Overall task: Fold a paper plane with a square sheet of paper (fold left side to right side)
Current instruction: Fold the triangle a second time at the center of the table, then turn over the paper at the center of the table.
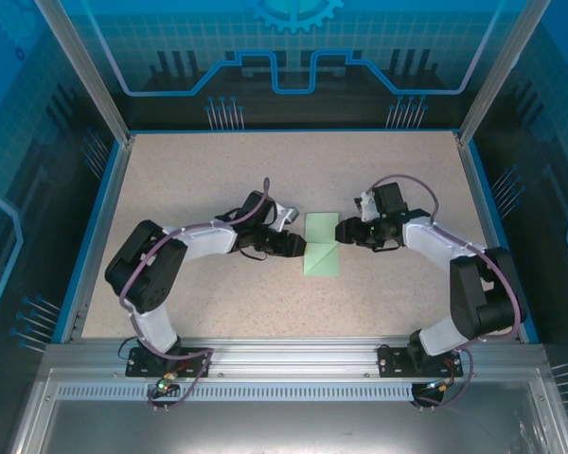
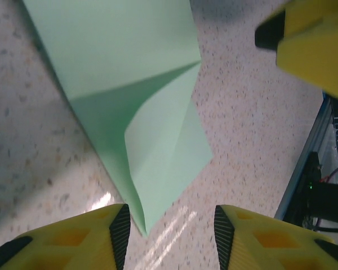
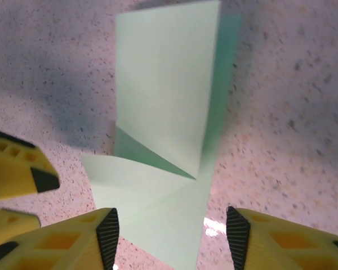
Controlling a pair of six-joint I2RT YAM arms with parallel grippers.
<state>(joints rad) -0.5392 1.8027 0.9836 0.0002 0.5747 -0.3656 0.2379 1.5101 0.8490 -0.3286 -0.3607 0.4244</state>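
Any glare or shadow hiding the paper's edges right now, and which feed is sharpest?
Top external: even light, paper small but clean-edged. Left wrist: sharpest, paper crisp, glare streaks on the table by its near tip, soft shadow at frame left. Right wrist: slightly soft, dark shadow upper left, one glare spot near the bottom.

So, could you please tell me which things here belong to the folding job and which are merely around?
Job: partly folded sheet of paper; left gripper; right gripper.
Merely around: speckled table; metal rail at its near edge.
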